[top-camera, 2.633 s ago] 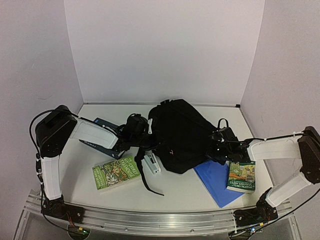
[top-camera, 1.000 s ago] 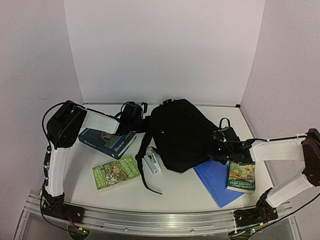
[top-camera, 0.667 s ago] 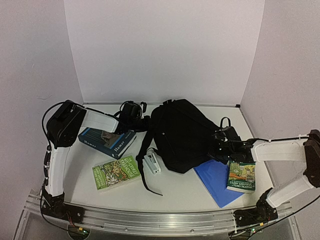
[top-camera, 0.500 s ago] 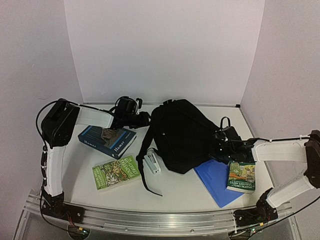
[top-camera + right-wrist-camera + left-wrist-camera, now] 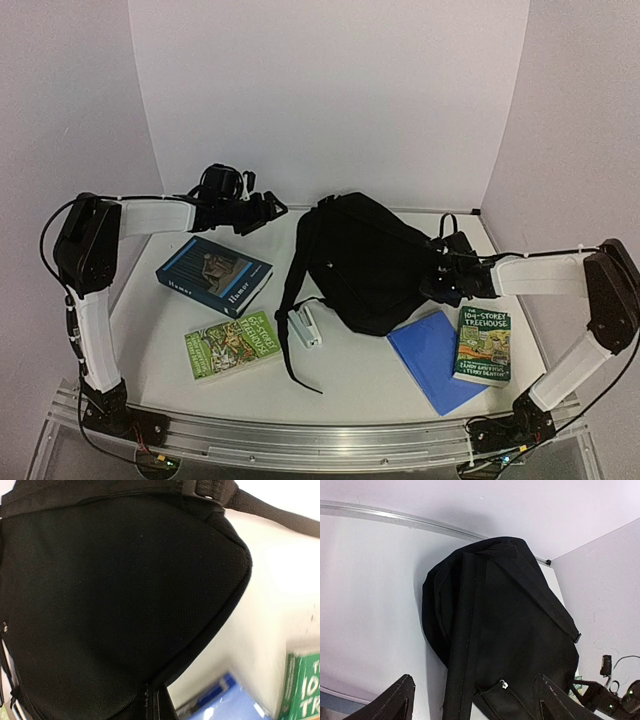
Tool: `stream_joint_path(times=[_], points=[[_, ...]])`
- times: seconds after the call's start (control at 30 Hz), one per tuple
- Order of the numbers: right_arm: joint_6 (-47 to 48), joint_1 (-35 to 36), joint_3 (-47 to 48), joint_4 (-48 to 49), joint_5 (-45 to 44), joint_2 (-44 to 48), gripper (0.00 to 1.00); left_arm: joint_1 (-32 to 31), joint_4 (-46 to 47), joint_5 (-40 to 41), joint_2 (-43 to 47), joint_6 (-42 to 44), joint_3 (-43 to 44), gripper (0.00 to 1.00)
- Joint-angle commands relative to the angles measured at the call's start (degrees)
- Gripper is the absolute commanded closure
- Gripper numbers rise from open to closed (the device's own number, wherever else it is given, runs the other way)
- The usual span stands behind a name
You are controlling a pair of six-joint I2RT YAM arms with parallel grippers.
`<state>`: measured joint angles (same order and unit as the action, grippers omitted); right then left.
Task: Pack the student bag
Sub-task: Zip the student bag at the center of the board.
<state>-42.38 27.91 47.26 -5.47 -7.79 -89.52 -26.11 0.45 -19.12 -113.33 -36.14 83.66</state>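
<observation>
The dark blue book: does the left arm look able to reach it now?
Probably yes. The left gripper hangs open just beyond the dark blue book, whose cover lies bare; nothing stands between them.

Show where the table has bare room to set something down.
Bare: near-centre strip between the left green paperback and the blue plastic folder, in front of the black fabric backpack; also the left edge beside the dark blue book. Crowded: by the white stapler and right of the backpack.
</observation>
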Motion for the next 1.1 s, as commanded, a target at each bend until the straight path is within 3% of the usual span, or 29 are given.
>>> stream_joint_path(times=[0.0,0.2,0.53,0.77,1.07], points=[[6.95,-5.8,4.67,2.87,3.49,-5.25,1.0,1.16,1.02,-5.7,-2.2,-2.66,2.62,0.18],[8.62,-9.17,6.19,4.88,8.97,-8.08,0.98,3.86,3.76,-11.36,-8.64,-6.01,7.01,0.18],[6.8,-9.61,5.51,5.01,13.47,-8.4,0.8,4.66,2.73,-16.55,-22.49,-7.16,21.26,0.21],[6.0,-9.65,4.0,5.03,14.54,-5.98,0.76,4.66,4.4,-18.95,-30.2,-8.96,29.53,0.23],[5.3,-9.62,2.84,5.02,15.34,-4.48,0.76,4.26,5.81,-21.89,-39.03,-12.89,39.41,0.44]])
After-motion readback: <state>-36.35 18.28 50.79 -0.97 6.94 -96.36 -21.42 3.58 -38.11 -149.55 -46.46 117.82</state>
